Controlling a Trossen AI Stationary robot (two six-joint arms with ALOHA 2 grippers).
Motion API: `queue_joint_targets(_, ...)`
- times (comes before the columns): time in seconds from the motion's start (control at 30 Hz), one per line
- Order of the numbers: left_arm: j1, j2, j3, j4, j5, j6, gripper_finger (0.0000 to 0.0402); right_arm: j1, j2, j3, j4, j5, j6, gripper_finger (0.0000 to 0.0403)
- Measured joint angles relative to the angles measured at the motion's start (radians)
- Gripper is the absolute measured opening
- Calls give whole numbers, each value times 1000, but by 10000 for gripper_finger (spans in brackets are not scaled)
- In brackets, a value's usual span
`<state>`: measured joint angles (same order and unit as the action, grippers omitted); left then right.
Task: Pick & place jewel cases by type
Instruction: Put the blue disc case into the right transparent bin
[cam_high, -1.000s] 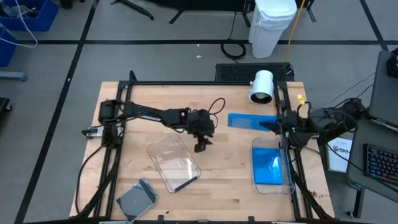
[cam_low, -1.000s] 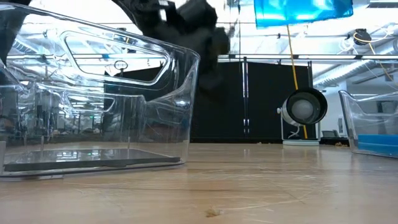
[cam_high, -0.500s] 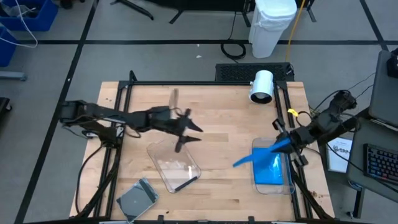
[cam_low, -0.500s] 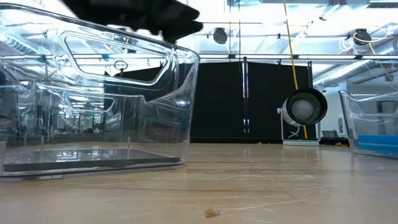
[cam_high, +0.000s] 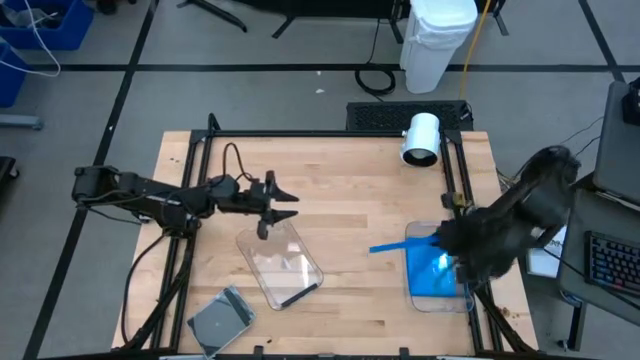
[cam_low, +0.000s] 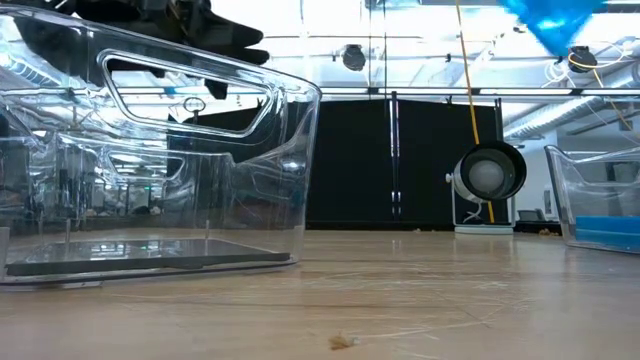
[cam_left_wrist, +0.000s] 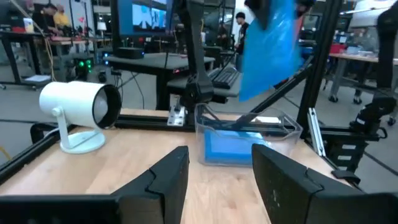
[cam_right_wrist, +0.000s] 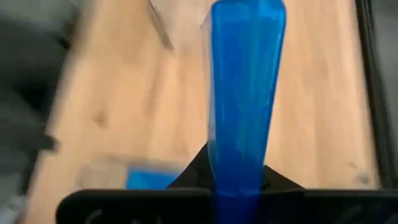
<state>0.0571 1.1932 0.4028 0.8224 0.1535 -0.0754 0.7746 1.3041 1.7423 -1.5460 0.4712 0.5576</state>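
Note:
My right gripper (cam_right_wrist: 244, 186) is shut on a blue jewel case (cam_high: 400, 245), which is in the air over the left wall of the right clear tub (cam_high: 415, 295). A second blue jewel case (cam_high: 432, 275) lies flat in that tub. The left clear tub (cam_high: 262, 250) has a dark jewel case (cam_high: 296, 297) on its floor. A grey jewel case (cam_high: 222, 318) lies flat on the table near the front left. My left gripper (cam_high: 283, 200) is open and level above the left tub's far end, with nothing between its fingers (cam_left_wrist: 168, 180). My right gripper pinches the blue jewel case's two flat faces between its fingers at one edge (cam_right_wrist: 244, 168). The fingers slant down from the table's right. The case sticks out past the fingertips toward the table's left, lifted clear above the right tub and tilted.
A white lamp-like device (cam_high: 421, 140) stands at the far right of the table. A black frame rail (cam_high: 455, 180) runs along the right edge. Bare wood (cam_high: 350, 210) lies between the two tubs.
My right gripper has swung from the far right toward the near edge, carrying the blue jewel case, which has tipped from lying flat to tilted. My left gripper has drawn back toward the table's left edge and tipped up from pointing down to level.

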Motion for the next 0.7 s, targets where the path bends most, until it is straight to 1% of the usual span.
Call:
queue_joint_targets(0.03,-5,-2,-1,-1,1,13,182,0,50,21,-40,-4,62,3)
queue_joint_targets(0.07,-10,-3,-1,1,2,28,182,-1,83,21,-23,-26,81,3)
queue_joint_targets(0.13,-21,-9,-1,-4,2,55,182,15,124,-2,52,-101,69,3)
queue_joint_targets(0.17,-24,-11,-1,2,4,64,182,26,149,-5,56,-105,87,3)
queue_joint_targets(0.23,-28,-10,-1,-1,3,68,182,45,198,-16,-25,-113,183,3)
queue_joint_targets(0.27,-29,-10,-1,-3,3,70,182,55,209,-42,-39,-134,221,3)
queue_joint_targets(0.33,-34,-10,-1,-4,3,68,182,74,198,-92,1,-155,255,3)
queue_joint_targets(0.37,-36,-10,-1,-4,3,68,182,83,195,-103,7,-153,300,3)
queue_joint_targets(0.43,-44,-10,-1,-15,3,56,182,95,183,-138,-29,-164,389,3)
queue_joint_targets(0.5,-53,-9,-1,-13,4,47,182,119,155,-178,-28,-175,430,3)
queue_joint_targets(0.57,-65,-10,-1,-9,3,47,182,132,131,-201,-11,-165,493,3)
queue_joint_targets(0.63,-77,-10,-1,-10,4,47,182,135,98,-239,-32,-186,515,3)
queue_joint_targets(0.7,-91,-10,-1,-9,3,49,182,140,70,-261,-29,-180,553,3)
